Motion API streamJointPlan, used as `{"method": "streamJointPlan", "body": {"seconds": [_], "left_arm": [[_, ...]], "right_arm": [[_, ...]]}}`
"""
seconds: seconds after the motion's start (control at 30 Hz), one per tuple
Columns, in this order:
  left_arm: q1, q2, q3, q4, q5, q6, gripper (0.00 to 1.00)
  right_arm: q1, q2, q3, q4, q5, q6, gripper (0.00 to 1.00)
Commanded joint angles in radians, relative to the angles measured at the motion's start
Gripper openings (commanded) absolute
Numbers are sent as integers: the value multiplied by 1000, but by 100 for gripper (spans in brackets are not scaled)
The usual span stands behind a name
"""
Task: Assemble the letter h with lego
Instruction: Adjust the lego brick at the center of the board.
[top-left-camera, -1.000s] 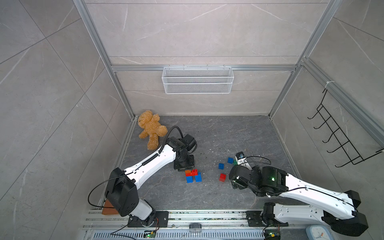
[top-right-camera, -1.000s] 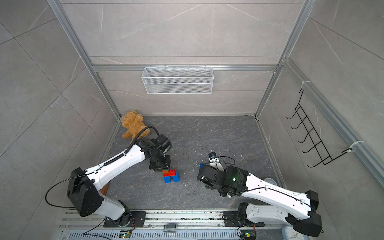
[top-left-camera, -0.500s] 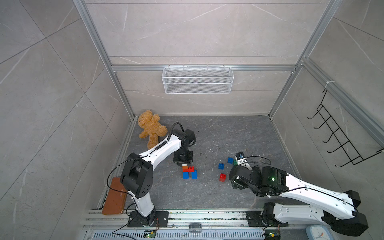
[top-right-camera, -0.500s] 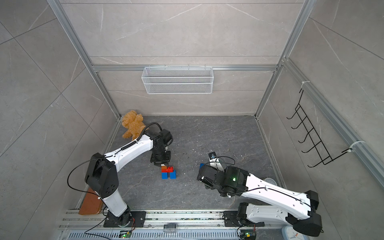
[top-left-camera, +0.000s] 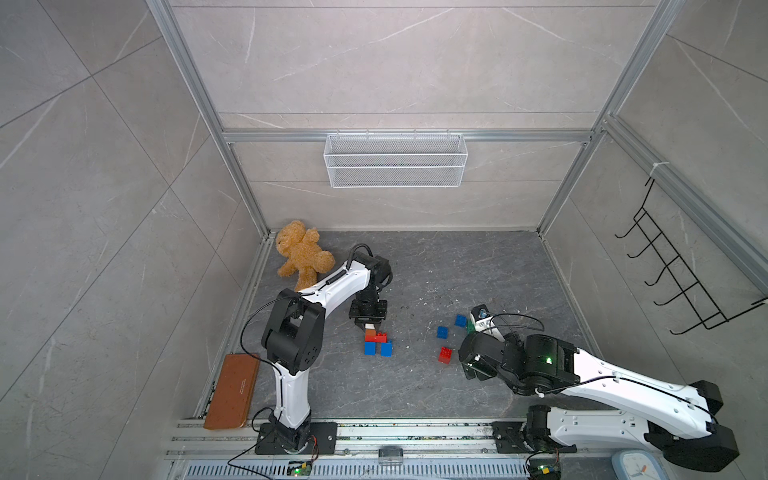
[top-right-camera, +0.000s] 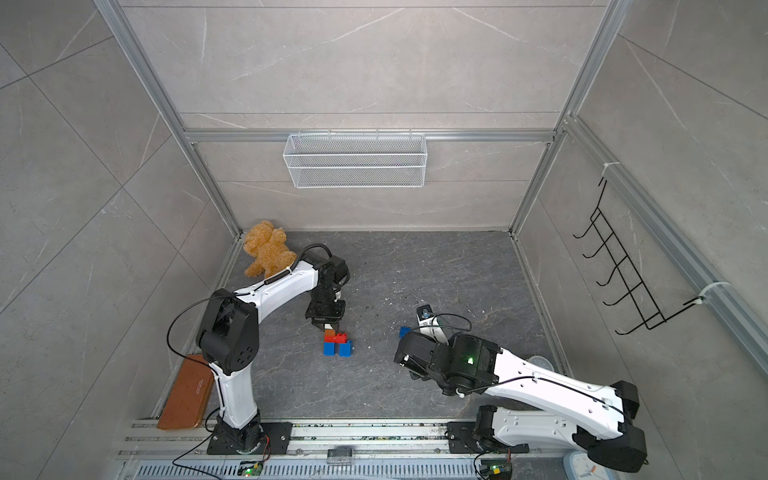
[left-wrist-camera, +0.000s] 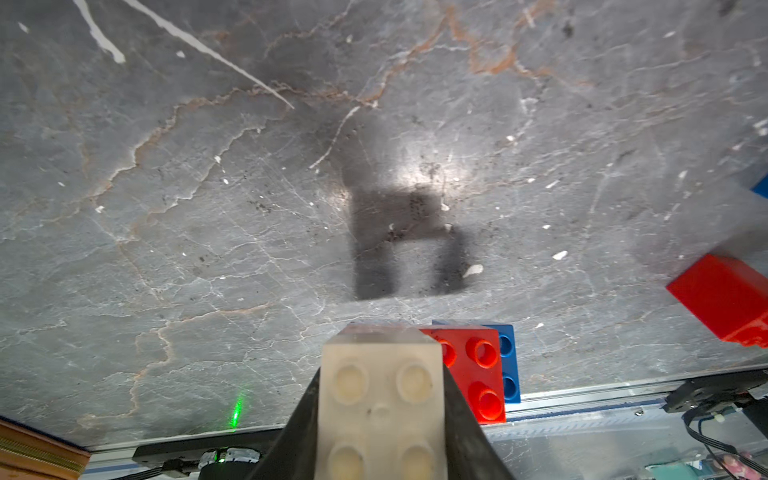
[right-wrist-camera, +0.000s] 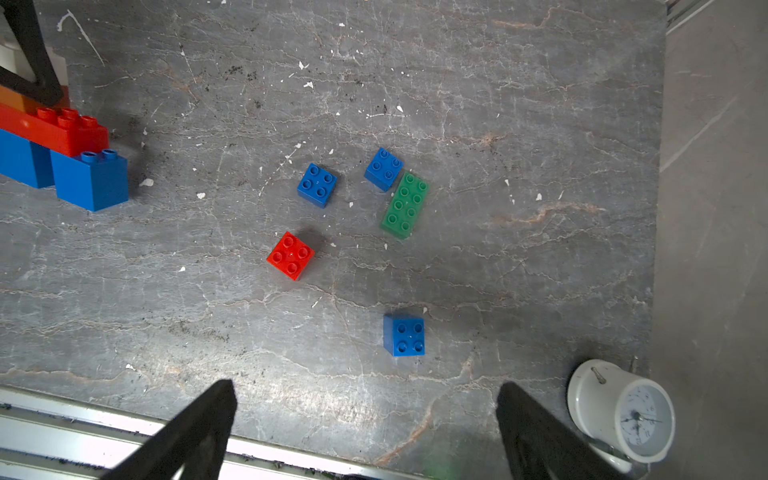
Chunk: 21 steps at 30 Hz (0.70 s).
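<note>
Grey marble floor (top-left-camera: 436, 270) lies just beneath the half-built h (top-left-camera: 370, 348). Although the left arm's elbow (top-left-camera: 291, 328) has swung upright, the left gripper (top-left-camera: 368, 322) stays clamped on the white brick (left-wrist-camera: 380, 395), atop the brown brick (top-left-camera: 369, 333) on the long red brick (top-left-camera: 377, 337). It is probably lowering the h to set it down. The right gripper (right-wrist-camera: 365, 386) gapes empty, well apart from that red brick, over spare bricks (right-wrist-camera: 316, 185).

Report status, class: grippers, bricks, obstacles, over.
Left gripper shut on white brick, over the stack. Right gripper open, over loose bricks. Teddy bear well aside, nothing blocking.

Bright overhead light leaves the white brick (left-wrist-camera: 380, 399) blurred.
</note>
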Motion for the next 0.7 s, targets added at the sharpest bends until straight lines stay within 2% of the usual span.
{"method": "streamJointPlan", "body": {"seconds": [0.0, 0.3, 0.67], "left_arm": [[11, 19, 51, -59, 21, 45, 0], [23, 67, 55, -59, 18, 66, 0], [36, 89, 55, -47, 18, 72, 25]], "right_arm": [[9, -6, -15, -11, 10, 22, 100], [14, 2, -15, -14, 17, 27, 100], [19, 16, -14, -19, 22, 30, 100]]}}
